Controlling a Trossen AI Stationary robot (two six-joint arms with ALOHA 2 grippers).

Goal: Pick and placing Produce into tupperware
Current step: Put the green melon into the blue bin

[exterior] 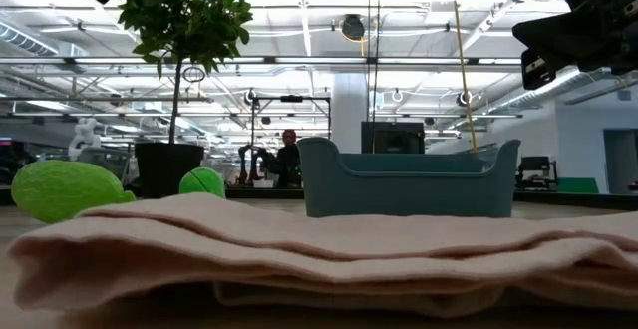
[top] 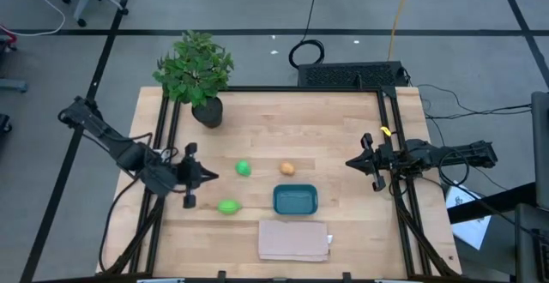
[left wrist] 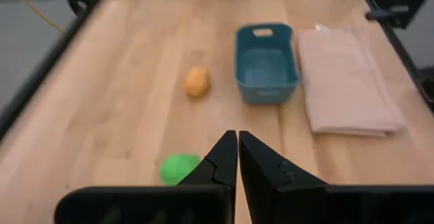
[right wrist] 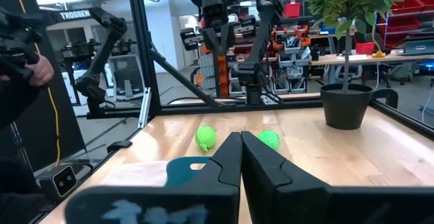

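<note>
The bright green ball (top: 244,169) (left wrist: 180,168), the lime-green piece (top: 228,206) (exterior: 65,189) and the orange-tan piece (top: 287,169) (left wrist: 197,81) all rest on the wooden table. The teal tupperware (top: 295,200) (left wrist: 266,62) stands upright just near of the orange piece, with nothing showing inside it. My left gripper (top: 206,176) (left wrist: 237,151) hovers shut left of the green ball. My right gripper (top: 350,163) (right wrist: 240,146) is shut over the table's right part, well right of the orange piece, which is hidden in the right wrist view.
A folded beige cloth (top: 294,240) lies flat near the front edge, just near of the tupperware. A potted leafy plant (top: 197,73) stands at the far left corner. Black frame rails (top: 392,146) run along the table's left and right sides. A person (right wrist: 20,81) stands beyond the table.
</note>
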